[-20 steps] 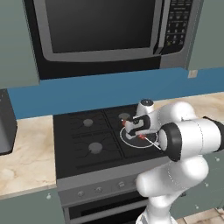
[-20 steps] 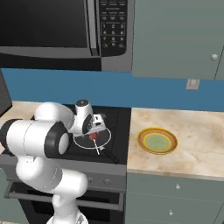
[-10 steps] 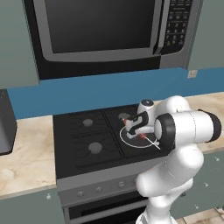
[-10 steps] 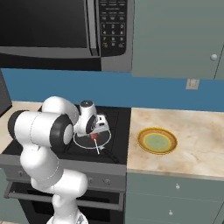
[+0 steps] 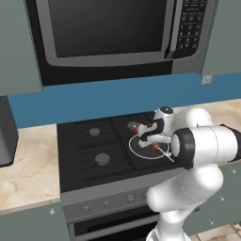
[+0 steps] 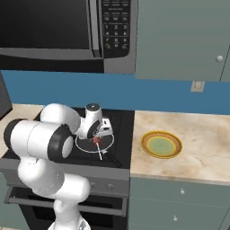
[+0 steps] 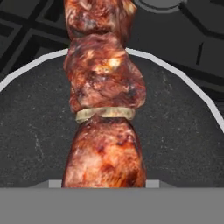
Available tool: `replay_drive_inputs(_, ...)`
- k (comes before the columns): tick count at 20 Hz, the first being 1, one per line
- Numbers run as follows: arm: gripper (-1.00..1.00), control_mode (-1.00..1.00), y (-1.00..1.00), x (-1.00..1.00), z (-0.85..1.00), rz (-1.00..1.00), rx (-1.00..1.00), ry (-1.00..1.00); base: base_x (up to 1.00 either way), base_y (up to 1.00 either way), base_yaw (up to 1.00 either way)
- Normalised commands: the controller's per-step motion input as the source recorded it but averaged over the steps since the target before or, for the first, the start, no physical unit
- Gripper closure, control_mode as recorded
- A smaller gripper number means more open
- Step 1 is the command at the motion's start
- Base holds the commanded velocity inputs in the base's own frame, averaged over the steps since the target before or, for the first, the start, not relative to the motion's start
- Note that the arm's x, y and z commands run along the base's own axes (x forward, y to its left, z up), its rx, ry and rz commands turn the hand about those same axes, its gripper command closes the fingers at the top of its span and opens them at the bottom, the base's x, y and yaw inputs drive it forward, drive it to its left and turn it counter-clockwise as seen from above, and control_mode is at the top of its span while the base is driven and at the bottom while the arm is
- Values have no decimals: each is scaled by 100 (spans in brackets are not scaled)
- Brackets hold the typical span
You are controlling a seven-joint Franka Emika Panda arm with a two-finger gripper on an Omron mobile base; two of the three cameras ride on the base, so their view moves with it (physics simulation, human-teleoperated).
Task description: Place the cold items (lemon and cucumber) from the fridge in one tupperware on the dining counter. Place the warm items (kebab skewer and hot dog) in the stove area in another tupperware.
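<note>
Kitchen scene: a black stove [image 5: 94,150] sits between pale stone counters, under a large microwave [image 5: 113,33] with a blue strip of wall behind. Grey-green cupboards [image 6: 184,38] hang above and to the right. On the counter to the right of the stove rests a round yellow plate [image 6: 161,144] with a green centre, well apart from the arm.

On the stove's front right burner lies a dark round pan [image 5: 147,145] with a pale rim. A kebab skewer [image 7: 105,100] lies in the pan; from the hand camera it appears as a row of browned meat chunks with a pale ring of onion between two of them, running straight up the middle of the picture over the pan's dark floor. In the base views only small red pieces of it [image 6: 95,141] show beneath the hand, with a thin pale stick slanting out past the pan's rim.

The white arm bends low over the stove, and its gripper [image 5: 149,139] points down into the pan, right at the skewer. Whether the fingers are clamped on the meat or merely close around it cannot be told, since the fingertips are hidden.
</note>
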Motion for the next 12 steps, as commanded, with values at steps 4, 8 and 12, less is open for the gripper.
replay_drive_inputs(4, 100, -100, -4, -59, 54, 1, 13, -26, 0, 0, 0)
replay_drive_inputs(8, 100, -100, 0, -47, 74, 10, 2, -27, 0, 0, 0)
replay_drive_inputs(12, 100, -100, 0, -48, 78, 11, 0, -25, 0, 0, 0)
